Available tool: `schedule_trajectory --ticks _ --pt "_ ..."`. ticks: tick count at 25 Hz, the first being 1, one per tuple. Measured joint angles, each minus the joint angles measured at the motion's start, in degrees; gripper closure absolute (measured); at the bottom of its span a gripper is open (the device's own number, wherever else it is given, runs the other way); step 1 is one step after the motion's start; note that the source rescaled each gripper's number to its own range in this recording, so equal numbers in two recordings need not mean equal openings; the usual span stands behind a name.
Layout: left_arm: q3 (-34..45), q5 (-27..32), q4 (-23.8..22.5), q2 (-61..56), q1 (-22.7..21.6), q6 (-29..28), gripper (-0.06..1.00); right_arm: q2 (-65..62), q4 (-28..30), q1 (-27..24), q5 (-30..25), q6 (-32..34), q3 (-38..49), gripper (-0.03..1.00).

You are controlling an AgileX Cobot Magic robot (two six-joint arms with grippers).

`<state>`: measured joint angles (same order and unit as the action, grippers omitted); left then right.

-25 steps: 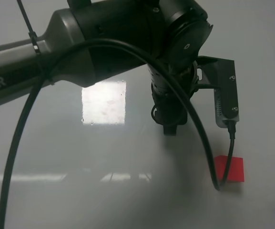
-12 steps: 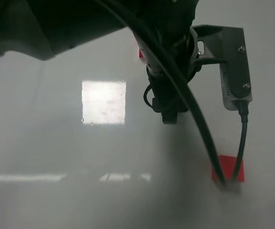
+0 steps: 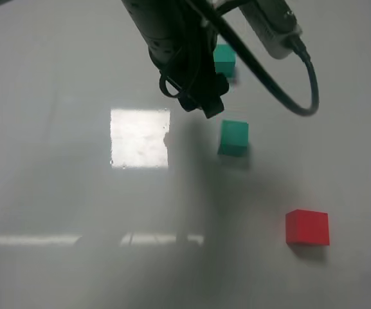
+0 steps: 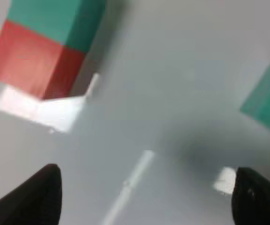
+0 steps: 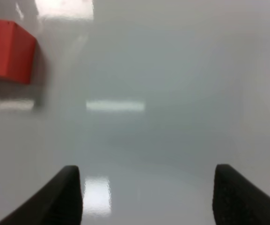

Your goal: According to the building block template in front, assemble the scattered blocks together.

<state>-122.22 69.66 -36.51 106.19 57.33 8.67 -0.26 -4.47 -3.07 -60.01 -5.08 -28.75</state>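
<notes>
1. We see the left gripper (image 4: 149, 201) released, empty, near the template (image 4: 41, 51).
2. The right gripper (image 5: 151, 197) also stands released, empty.
3. The green cube (image 3: 234, 138) lies near the template; the red cube (image 3: 307, 227) well apart from it.

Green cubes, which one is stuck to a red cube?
The template's green cube, flush against its red half; the loose green cube stands alone, touching nothing.

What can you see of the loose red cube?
The red cube is a plain, matte, sharp-edged block, one colour all over. It sits flat on the glossy grey table. In the high view it lies to the lower right of the loose green cube, well apart from it. Nothing touches it.
</notes>
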Motion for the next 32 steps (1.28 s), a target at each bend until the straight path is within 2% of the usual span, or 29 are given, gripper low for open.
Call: schedule_trajectory --ticks 2,5,7,13,19,22,26,29,32 --pt "0.0 0.1 -0.1 -0.9 -3.0 -6.0 -0.05 0.0 0.0 0.0 0.0 0.0 0.0 0.54" --pt "0.0 0.2 1.1 -2.6 -7.7 -10.4 -0.05 0.0 0.0 0.0 0.0 0.0 0.0 0.57" --pt "0.0 0.4 2.1 -3.9 -10.0 -11.8 -0.05 0.0 0.0 0.0 0.0 0.0 0.0 0.57" --pt "0.4 0.4 3.1 -7.7 -15.9 -14.3 0.07 0.0 0.0 0.0 0.0 0.0 0.0 0.57" --pt "1.8 0.5 3.6 -12.1 -25.2 -15.4 0.08 0.0 0.0 0.0 0.0 0.0 0.0 0.57" --pt "2.3 0.4 4.9 -14.3 -30.8 -15.4 0.08 0.0 0.0 0.0 0.0 0.0 0.0 0.57" --pt "7.8 -0.1 6.0 -18.8 -40.4 -14.7 0.13 0.0 0.0 0.0 0.0 0.0 0.0 0.57" --pt "13.9 -3.3 11.9 -22.3 -50.4 -12.7 0.23 0.0 0.0 0.0 0.0 0.0 0.0 0.57" --pt "19.8 -6.8 18.3 -25.8 -58.9 -10.5 0.27 0.0 0.0 0.0 0.0 0.0 0.0 0.57"
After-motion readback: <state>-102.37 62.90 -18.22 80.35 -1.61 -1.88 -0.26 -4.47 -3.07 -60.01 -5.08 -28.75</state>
